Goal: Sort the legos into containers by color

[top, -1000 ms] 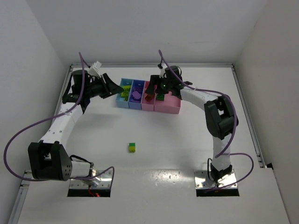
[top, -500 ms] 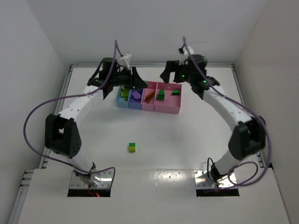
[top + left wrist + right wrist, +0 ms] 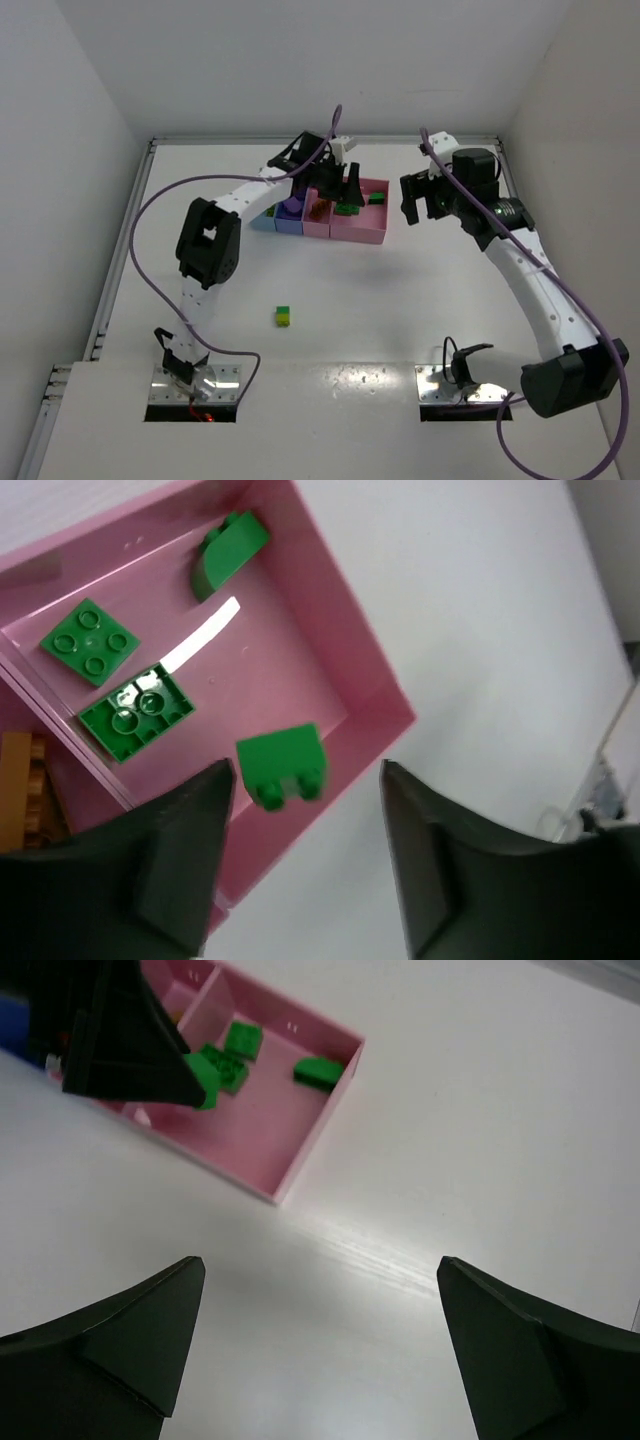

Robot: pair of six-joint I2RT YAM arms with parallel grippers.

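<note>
Swinging over from 9 o'clock, the left end effector now hangs above the wide pink bin at 12 o'clock on the counter. It is partly open, with a green brick loose between its fingers. Three other green bricks lie inside the bin. The right end effector has backed off to 3 o'clock, wide open, holding nothing. A green and yellow stack sits toward 6 o'clock.

Pink bin — green bricks, orange brick beside; green-yellow brick — white table.
</note>
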